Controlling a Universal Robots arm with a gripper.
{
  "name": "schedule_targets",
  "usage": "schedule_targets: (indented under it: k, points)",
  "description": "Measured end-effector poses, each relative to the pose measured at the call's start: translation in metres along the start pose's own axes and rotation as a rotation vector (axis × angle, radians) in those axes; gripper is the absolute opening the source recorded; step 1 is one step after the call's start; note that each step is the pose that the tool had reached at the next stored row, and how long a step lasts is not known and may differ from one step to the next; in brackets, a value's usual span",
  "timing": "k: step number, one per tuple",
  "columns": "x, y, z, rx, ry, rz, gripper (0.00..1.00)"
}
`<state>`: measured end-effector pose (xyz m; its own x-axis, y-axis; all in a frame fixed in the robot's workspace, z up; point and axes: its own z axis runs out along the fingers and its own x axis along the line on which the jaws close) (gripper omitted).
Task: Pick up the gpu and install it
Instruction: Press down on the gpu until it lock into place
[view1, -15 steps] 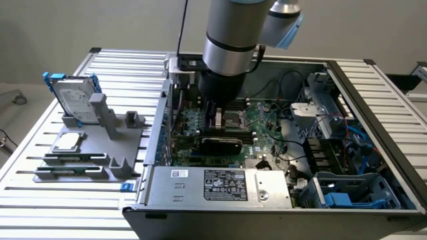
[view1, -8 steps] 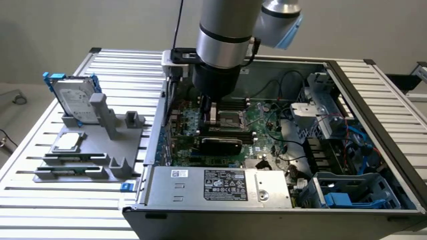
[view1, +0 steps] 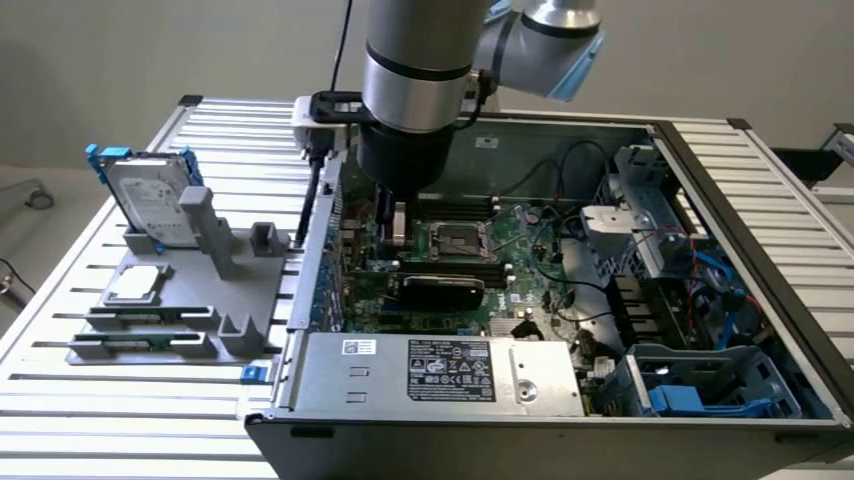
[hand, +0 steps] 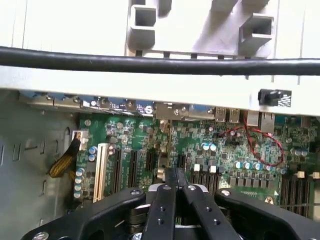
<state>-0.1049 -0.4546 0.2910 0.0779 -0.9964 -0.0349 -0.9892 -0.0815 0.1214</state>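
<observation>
Slatted tabletop (view1: 80, 400), open case (view1: 747, 330): we list the gpu (view1: 441, 291) seated on the motherboard (hand: 225, 145), gripper (hand: 176, 186) fingers closed above, empty; light, stiff, fragile, best held by shroud edges.

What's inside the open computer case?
The case holds a green motherboard, the black-shrouded gpu seated on it, cables and a power supply. The arm hides part of the board; the shut gripper hovers above it.
</observation>
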Motion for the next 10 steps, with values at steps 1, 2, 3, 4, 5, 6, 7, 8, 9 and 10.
schedule_targets:
  k: [1,2,3,4,5,6,7,8,9,10]
  points:
    - [0.0,0.0021,0.0001,-0.0013,-0.0001,-0.001,0.11]
    - [0.0,0.0039,0.0003,-0.0023,-0.0001,-0.002,0.11]
    - [0.0,0.0056,0.0005,-0.0027,0.0001,-0.004,0.11]
    - [-0.001,0.0078,0.0008,-0.003,0.0001,-0.005,0.11]
    - [-0.001,0.0104,0.001,-0.0037,0.0002,-0.006,0.11]
    - [-0.001,0.0131,0.0014,-0.0044,0.0002,-0.006,0.11]
    - [-0.001,0.0157,0.0017,-0.0051,0.0002,-0.006,0.11]
    - [-0.001,0.0179,0.0019,-0.0059,0.0001,-0.007,0.11]
    - [-0.002,0.0199,0.0019,-0.0061,0.0001,-0.007,0.11]
    - [-0.002,0.021,0.0016,-0.0067,0.0003,-0.007,0.11]
